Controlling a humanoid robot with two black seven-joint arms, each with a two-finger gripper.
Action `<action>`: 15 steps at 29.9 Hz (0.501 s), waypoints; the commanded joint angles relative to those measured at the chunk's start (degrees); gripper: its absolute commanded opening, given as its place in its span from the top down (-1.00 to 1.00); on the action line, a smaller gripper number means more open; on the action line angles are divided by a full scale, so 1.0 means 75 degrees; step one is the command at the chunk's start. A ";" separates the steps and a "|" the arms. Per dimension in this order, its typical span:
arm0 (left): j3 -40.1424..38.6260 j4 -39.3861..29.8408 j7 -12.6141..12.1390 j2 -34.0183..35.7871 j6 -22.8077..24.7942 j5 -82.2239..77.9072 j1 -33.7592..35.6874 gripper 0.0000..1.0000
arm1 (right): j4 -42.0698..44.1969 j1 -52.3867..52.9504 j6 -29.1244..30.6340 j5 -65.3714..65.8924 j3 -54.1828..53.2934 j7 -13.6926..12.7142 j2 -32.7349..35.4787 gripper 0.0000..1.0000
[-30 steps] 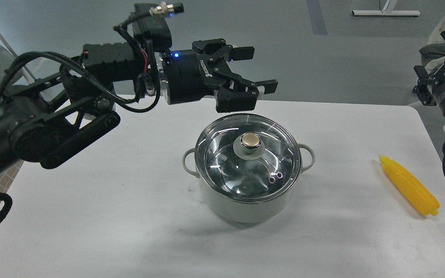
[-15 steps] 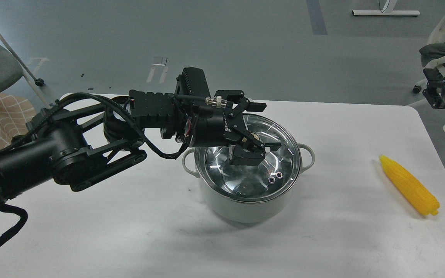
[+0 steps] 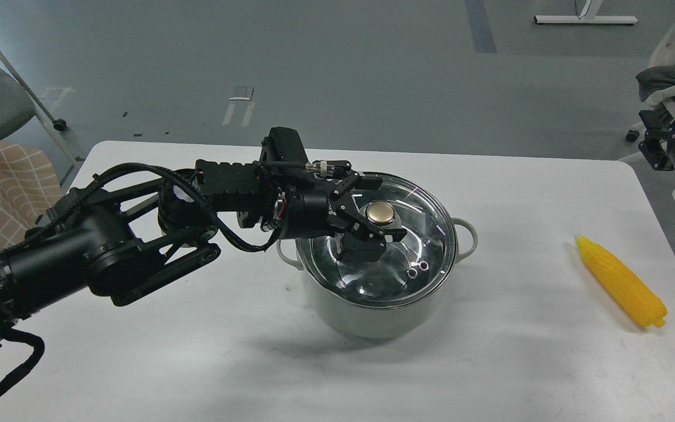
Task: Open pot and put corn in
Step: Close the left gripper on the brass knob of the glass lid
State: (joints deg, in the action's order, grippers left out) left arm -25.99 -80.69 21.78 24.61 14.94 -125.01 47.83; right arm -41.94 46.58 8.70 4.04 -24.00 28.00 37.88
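Our left gripper (image 3: 379, 211) sits spread wide around the lid's gold knob (image 3: 379, 212), not clamped; lid on pot (image 3: 372, 310), corn (image 3: 620, 281) off right.

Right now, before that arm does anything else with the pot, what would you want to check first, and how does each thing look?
1. Lid seated level on the pot: ok.
2. Left gripper straddling the gold knob, one finger on each side: ok.
3. Fingers closed firmly on the knob: not ok; they appear open, with a gap showing.
4. Gripper low enough to catch the knob's neck: cannot tell from this angle.
5. Corn lying free on the table to the right, apart from the pot: ok.
6. Right gripper ready to take the corn: cannot tell; it sits at the picture's edge, fingers indistinct.
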 commanded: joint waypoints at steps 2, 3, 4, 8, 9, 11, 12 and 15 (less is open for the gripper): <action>-0.0003 0.0001 -0.0021 0.0035 0.0000 0.0001 -0.0061 -0.93 | -0.0010 -0.0023 0.0001 0.0000 0.0000 0.0000 0.0000 -1.00; -0.0003 0.0001 -0.0021 0.0047 0.0000 0.0001 -0.0061 -0.91 | 0.0002 -0.0023 0.0001 0.0000 0.0000 0.0000 -0.0011 -1.00; -0.0003 0.0001 -0.0021 0.0058 0.0000 0.0001 -0.0061 -0.90 | -0.0010 -0.0023 0.0001 0.0000 0.0000 0.0000 -0.0011 -1.00; -0.0003 0.0001 -0.0021 0.0105 0.0000 0.0001 -0.0096 -0.69 | -0.0010 -0.0023 0.0001 0.0000 0.0000 0.0000 0.0000 -1.00; -0.0003 0.0013 -0.0010 0.0117 0.0000 0.0001 -0.0143 -0.61 | -0.0010 -0.0023 0.0001 0.0000 0.0000 0.0000 0.0000 -1.00; -0.0003 0.0013 -0.0010 0.0117 0.0000 0.0001 -0.0190 -0.46 | -0.0010 -0.0035 0.0001 0.0000 0.0000 0.0000 0.0000 -1.00; -0.0003 0.0013 -0.0010 0.0117 0.0000 0.0001 -0.0225 -0.43 | -0.0010 -0.0035 0.0001 0.0000 0.0000 0.0000 0.0000 -1.00; -0.0038 0.0013 -0.0021 0.0129 0.0000 0.0001 -0.0295 -0.38 | -0.0021 -0.0082 0.0001 0.0000 0.0000 0.0000 0.0000 -1.00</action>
State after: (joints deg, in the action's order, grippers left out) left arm -26.08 -80.60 21.66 25.49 14.94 -125.00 46.09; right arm -42.02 46.30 8.70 4.04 -24.00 28.00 37.88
